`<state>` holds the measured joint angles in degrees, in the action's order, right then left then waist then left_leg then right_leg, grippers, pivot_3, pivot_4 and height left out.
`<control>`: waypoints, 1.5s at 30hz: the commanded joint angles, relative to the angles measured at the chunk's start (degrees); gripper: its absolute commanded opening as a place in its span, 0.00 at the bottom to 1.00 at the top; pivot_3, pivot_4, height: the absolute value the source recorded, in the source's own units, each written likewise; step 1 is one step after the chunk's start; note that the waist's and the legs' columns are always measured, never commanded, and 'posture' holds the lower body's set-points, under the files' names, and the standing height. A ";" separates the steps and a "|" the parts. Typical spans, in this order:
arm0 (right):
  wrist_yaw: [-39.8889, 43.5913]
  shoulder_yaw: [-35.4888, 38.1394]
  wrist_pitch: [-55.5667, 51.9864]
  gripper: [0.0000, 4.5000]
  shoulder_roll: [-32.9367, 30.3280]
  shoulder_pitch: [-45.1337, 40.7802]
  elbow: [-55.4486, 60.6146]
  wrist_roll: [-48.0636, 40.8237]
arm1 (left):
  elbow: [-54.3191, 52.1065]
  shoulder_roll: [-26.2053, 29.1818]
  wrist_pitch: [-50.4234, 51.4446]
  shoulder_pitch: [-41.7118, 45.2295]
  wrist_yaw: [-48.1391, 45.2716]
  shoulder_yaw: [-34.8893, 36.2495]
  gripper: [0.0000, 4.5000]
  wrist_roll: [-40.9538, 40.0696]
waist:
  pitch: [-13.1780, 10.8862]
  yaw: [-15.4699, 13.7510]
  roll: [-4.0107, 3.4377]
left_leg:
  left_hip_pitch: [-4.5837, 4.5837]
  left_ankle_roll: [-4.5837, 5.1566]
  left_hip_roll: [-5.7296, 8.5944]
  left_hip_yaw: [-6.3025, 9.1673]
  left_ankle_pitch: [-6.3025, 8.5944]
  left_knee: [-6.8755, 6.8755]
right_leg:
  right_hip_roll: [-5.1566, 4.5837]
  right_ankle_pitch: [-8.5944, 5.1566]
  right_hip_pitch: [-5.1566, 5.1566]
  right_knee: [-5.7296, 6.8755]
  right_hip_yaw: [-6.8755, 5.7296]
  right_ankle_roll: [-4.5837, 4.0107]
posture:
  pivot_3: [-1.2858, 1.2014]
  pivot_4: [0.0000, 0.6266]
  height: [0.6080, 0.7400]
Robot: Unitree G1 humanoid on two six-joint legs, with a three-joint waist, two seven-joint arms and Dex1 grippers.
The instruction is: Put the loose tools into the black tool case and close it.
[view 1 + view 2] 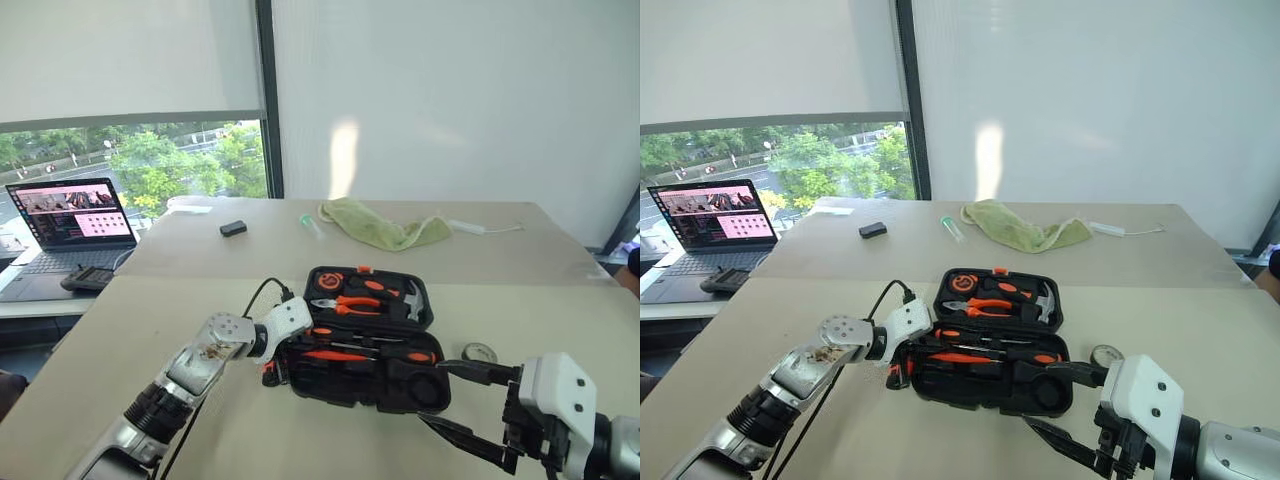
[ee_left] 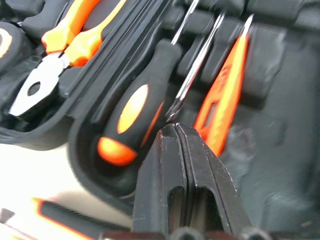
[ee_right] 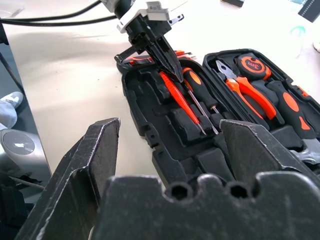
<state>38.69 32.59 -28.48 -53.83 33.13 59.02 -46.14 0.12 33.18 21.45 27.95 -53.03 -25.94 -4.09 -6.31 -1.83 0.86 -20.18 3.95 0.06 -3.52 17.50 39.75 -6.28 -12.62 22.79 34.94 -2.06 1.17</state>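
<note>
The left gripper, fingers pressed together and empty, rests its tips among the screwdrivers seated in the open black moulded plastic tool case mid-table. The right gripper hovers wide open, empty. Pressing each handle gently down should seat it; an orange-black tool still lies outside beside the case.

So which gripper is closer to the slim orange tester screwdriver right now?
Left. The left gripper, shut, has its tips right at the tester screwdriver inside the case. The right gripper, open, hangs off the case's near right corner, well away.
</note>
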 commanded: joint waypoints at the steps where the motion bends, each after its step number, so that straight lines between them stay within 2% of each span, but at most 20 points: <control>1: -0.87 1.04 2.62 0.83 -0.81 1.47 0.98 -0.71 | 6.51 0.76 -4.80 -6.04 -3.47 -6.71 0.02 5.04 | 0.08 -0.11 -0.07 | 0.00 -0.06 -0.01 0.03 0.03 -0.01 | -0.01 0.09 0.02 0.06 0.01 -0.14 | 0.52 0.24 1.00; 5: -1.27 1.14 4.11 0.83 -1.20 3.12 0.98 -0.75 | 7.02 0.05 -11.10 -7.20 -3.73 -5.84 0.02 6.14 | 0.12 -0.34 -0.10 | -0.03 -0.17 -0.05 0.12 0.18 -0.10 | 0.00 -0.02 0.05 0.05 -0.07 -0.10 | 0.52 0.24 1.00; 9: -1.56 0.80 4.70 0.83 -1.29 3.77 0.98 -0.12 | 7.23 -3.22 -17.10 -8.69 -4.66 -1.53 0.02 0.98 | 0.12 -0.38 -0.10 | -0.06 0.03 0.00 0.11 0.38 -0.08 | -0.13 -0.16 0.02 -0.04 -0.08 -0.06 | 0.52 0.24 1.00; 11: -1.56 0.83 4.94 0.83 -1.37 3.92 0.98 -0.11 | 6.07 -4.89 -13.22 -8.87 -5.52 1.09 0.02 -2.77 | 0.11 -0.46 -0.09 | -0.12 0.11 0.02 0.11 0.48 -0.05 | -0.19 -0.18 0.04 -0.13 -0.08 -0.02 | 0.52 0.24 1.00; 13: -1.56 0.74 4.91 0.83 -1.36 3.78 0.98 0.02 | 2.62 -5.72 -3.80 -8.37 -8.59 3.70 0.02 -10.20 | 0.08 -0.62 -0.04 | -0.22 0.16 0.03 0.11 0.58 -0.01 | -0.25 -0.19 0.14 -0.17 -0.11 0.09 | 0.52 0.24 1.00; 19: -2.04 -0.64 4.45 0.83 -1.39 2.22 0.98 0.58 | -5.56 -1.89 22.49 -5.50 -15.57 5.42 0.02 -24.76 | -0.13 -0.30 0.19 | -0.75 0.05 0.04 0.23 0.68 0.12 | 0.09 -0.30 0.48 -0.08 -0.27 0.26 | 0.52 0.24 1.00; 22: -2.15 -1.23 4.12 0.83 -1.36 1.55 0.98 0.80 | -4.03 -2.89 28.63 -3.38 -14.66 8.16 0.02 -28.46 | -0.37 -0.29 0.15 | -0.79 0.11 0.17 0.23 0.72 0.14 | 0.23 -0.45 0.49 -0.04 -0.27 0.44 | 0.52 0.24 1.00; 29: -2.49 -1.96 3.96 0.83 -1.35 0.74 0.98 0.95 | 2.32 -3.43 24.04 -2.73 -15.23 10.29 0.02 -26.69 | -0.73 -0.27 0.23 | -0.87 0.15 0.18 0.30 0.75 0.29 | 0.29 -0.45 0.49 0.02 -0.25 0.45 | 0.52 0.24 1.00; 31: -2.58 -2.15 4.13 0.83 -1.39 0.82 0.98 0.96 | 4.52 -2.59 20.30 -2.89 -15.27 8.44 0.02 -23.07 | -0.73 -0.31 0.23 | -0.87 0.15 0.17 0.31 0.75 0.30 | 0.27 -0.44 0.49 0.03 -0.24 0.44 | 0.52 0.24 1.00; 33: -2.71 -2.36 4.01 0.83 -1.38 0.65 0.98 1.01 | 7.99 -1.80 11.84 -3.42 -14.60 5.60 0.02 -16.93 | -0.72 -0.35 0.23 | -0.85 0.15 0.17 0.32 0.74 0.30 | 0.23 -0.43 0.48 0.03 -0.23 0.42 | 0.52 0.24 1.00; 36: -2.79 -2.54 3.51 0.83 -1.37 -0.09 0.98 0.91 | 16.34 -5.02 3.43 -1.88 -8.14 6.30 0.02 -11.91 | -0.69 -0.44 0.17 | -0.70 0.14 0.15 0.31 0.74 0.29 | 0.04 -0.36 0.33 -0.01 -0.21 0.26 | 0.52 0.24 1.00; 40: -2.23 -2.55 2.68 0.83 -0.93 -0.62 0.98 1.35 | 23.19 -8.89 -1.25 0.92 -5.39 8.49 0.02 -10.93 | -0.82 -1.00 0.27 | -0.31 0.27 0.12 0.30 0.46 0.35 | -0.22 -0.20 0.10 -0.11 -0.26 -0.25 | 0.52 0.24 1.00; 42: -2.15 -2.45 2.37 0.83 -0.95 -0.93 0.98 1.15 | 26.00 -9.84 -3.44 2.46 -5.23 8.34 0.02 -9.99 | -1.02 -0.91 0.36 | -0.10 0.27 0.07 0.30 0.28 0.33 | -0.25 -0.34 -0.13 -0.19 -0.27 0.16 | 0.52 0.24 1.00; 43: -2.21 -2.37 2.35 0.83 -1.08 -1.02 0.98 0.86 | 27.45 -10.17 -4.67 3.24 -5.48 8.21 0.02 -9.47 | -1.13 -0.77 0.35 | -0.04 -0.19 0.02 0.30 0.48 0.31 | -0.26 -0.36 -0.28 -0.25 -0.24 0.21 | 0.52 0.24 1.00; 45: -2.71 -2.91 2.64 0.83 -1.54 -1.01 0.98 0.63 | 31.33 -10.76 -6.98 5.23 -5.60 8.63 0.02 -8.78 | -1.18 -0.59 0.22 | -0.04 -0.33 -0.04 0.30 0.42 0.21 | -0.26 -0.35 -0.43 -0.50 -0.25 0.27 | 0.52 0.24 1.00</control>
<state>36.30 29.65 -26.06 -54.83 32.66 59.03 -45.14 23.70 21.72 15.15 32.72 -63.44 -18.32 -17.98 -7.48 -2.42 1.08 -20.22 3.59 0.01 -3.22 17.89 39.88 -6.54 -12.93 22.32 34.32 -2.30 1.50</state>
